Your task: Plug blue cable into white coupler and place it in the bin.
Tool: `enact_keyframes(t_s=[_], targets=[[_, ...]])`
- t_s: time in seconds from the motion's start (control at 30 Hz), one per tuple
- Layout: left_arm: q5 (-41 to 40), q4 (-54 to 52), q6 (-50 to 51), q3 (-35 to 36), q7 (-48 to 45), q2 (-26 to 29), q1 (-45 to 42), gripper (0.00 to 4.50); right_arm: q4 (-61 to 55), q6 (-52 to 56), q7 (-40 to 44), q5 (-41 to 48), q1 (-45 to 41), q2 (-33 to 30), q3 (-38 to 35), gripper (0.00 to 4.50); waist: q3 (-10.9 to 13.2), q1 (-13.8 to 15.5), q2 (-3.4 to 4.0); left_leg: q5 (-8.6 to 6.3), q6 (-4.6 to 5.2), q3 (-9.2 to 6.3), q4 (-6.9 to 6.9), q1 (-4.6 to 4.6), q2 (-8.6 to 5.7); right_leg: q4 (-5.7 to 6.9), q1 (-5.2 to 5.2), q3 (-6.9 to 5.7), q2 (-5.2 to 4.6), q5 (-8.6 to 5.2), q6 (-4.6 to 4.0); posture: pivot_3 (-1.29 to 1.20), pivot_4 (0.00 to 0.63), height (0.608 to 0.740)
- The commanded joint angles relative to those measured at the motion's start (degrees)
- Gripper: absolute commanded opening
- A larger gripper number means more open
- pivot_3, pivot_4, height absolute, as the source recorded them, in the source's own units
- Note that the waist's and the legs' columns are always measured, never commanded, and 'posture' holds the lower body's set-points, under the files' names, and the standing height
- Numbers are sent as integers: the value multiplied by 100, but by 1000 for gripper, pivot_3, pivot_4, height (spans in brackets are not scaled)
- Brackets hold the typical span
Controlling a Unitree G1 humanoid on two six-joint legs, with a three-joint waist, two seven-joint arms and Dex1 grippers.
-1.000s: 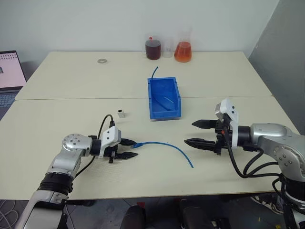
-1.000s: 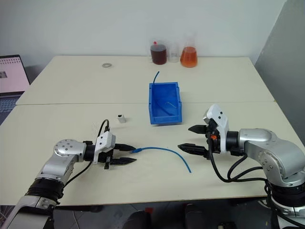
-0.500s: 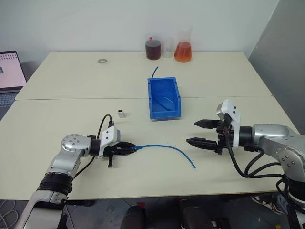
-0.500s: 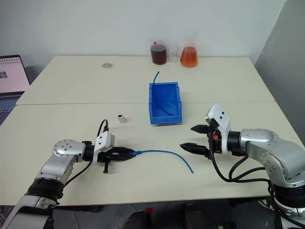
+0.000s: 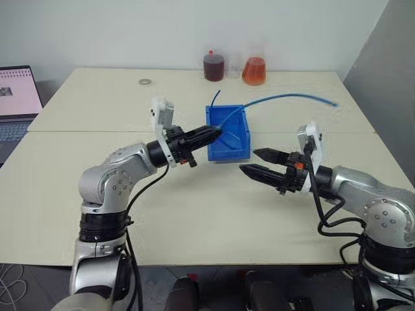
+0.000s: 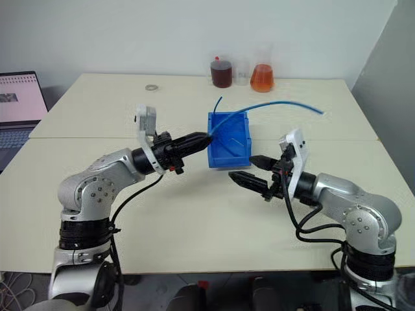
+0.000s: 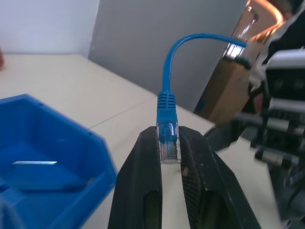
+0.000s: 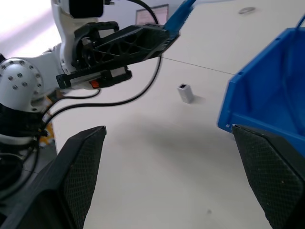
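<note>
While the left gripper [image 5: 214,133] is raised above the table [image 5: 194,207] in front of the bin [image 5: 228,133], its two black fingers [image 7: 143,191] are clamped on the clear plug of the blue cable [image 5: 285,97]. The left wrist view confirms the grip: the plug sits pinched between the fingertips, with the blue strain relief standing just past them. From that point the cable rises clear of the table and arcs over the bin toward the right, its far end hanging free in the air (no contact with the surface can be seen along its length).

The right gripper [image 5: 257,163] is held off the table, just to the right of the bin's front and pointing toward the left gripper. Its fingers [image 8: 81,162] stand wide apart and hold nothing.

The white coupler [image 8: 185,92] lies on the table well apart from both grippers, as seen in the right wrist view, beyond the left arm and to the side of the bin. It is not joined to the cable.

The bin sits open-topped near the table's middle. A short dark-blue cable stub [image 5: 215,98] rises at its far rim.

Along the far edge of the table stand a bottle of dark liquid [image 5: 213,66] and a flask of orange liquid [image 5: 254,70]. A laptop [image 5: 16,97] is at the left edge.
</note>
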Motion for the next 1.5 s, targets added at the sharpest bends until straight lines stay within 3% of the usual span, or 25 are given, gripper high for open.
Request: enact_keyframes(t_s=[0.03,0.13,0.27,0.33,0.6,0.83,0.93,1.5], targets=[[-878,-379,649,282,168,52,6,247,295,-20,-245,518,-249,156,-287,4500,0,-12,0,0,0,0,7,1,0,6,0,0,0,0,0,0,150,740],[-1307,-432,1019,304,220,106,93,247,605,-9,-285,845,-432,211,-335,4500,0,-16,0,0,0,-2,21,1,-3,20,0,-2,1,-1,0,0,150,740],[-1768,-603,1351,271,272,196,331,247,1333,205,-667,2343,-1028,393,-665,4500,1,-63,1,0,0,-2,25,4,-3,31,1,-1,2,-1,-1,0,150,740],[-1859,-638,1367,267,343,184,374,247,1390,255,-815,2638,-1088,350,-589,4500,1,-76,1,0,0,-5,24,5,-3,35,1,-4,2,-4,-6,0,150,740],[-2097,-689,1300,211,594,119,416,247,1459,339,-881,3254,-1108,28,-118,4500,1,-79,2,0,0,-32,24,-2,-5,35,2,-29,1,-9,-14,0,150,740],[-2199,-770,1267,222,687,139,476,247,1633,221,-668,3157,-1110,-200,114,4500,1,-78,2,0,0,-33,24,-3,-5,33,3,-31,2,-10,-14,0,150,740],[-2198,-807,1260,218,675,174,530,247,1764,114,-702,3134,-1121,-179,98,4003,1,-80,2,0,0,-33,23,-2,-3,33,3,-31,2,-11,-15,0,150,740],[-2241,-691,1174,199,710,274,384,247,1919,43,-485,3226,-1126,-364,133,146,1,-76,2,0,0,-34,22,-4,-4,30,3,-33,3,-12,-15,0,150,740]])
